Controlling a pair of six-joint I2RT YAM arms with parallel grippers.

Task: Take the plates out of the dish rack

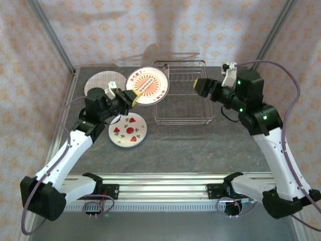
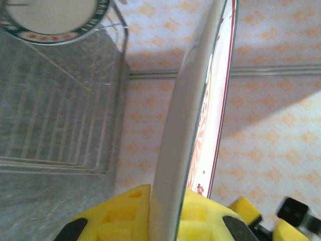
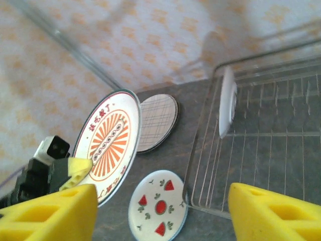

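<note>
Logging the bench (image 1: 200,145) as it stands.

- Left jaws: you have them clamped on the lower rim of the sunburst plate (image 1: 148,84), which is white with orange rays and a thin red edge line. In the left wrist view the yellow pads (image 2: 125,213) press on both faces of it.
- Sunburst plate: it is held tilted up off the bench, face toward the overhead camera, just beside the left wall of the dish rack (image 1: 185,103). From above its left edge overlaps the plaid plate (image 1: 103,83). The two do not touch.
- Dish rack: silver wire, set toward the far edge of the bench, about mid-width. The right wrist view shows one white plate (image 3: 228,103) in it, upright on edge at the far left corner.
- The left wrist view catches a pale plate with a dark green rim band (image 2: 50,20) at the rack's far end. You cannot confirm it is the same plate.
- Plaid plate: it lies flat near the far left corner of the bench.
- Fruit-marked plate (image 1: 128,129): small and white with red fruit marks. It lies flat on the left half of the bench, nearer you than the left jaws and apart from the rack's near left corner.
- Right jaws: they stand wide with nothing between them, above the right side of the rack toward its far right corner.
</note>
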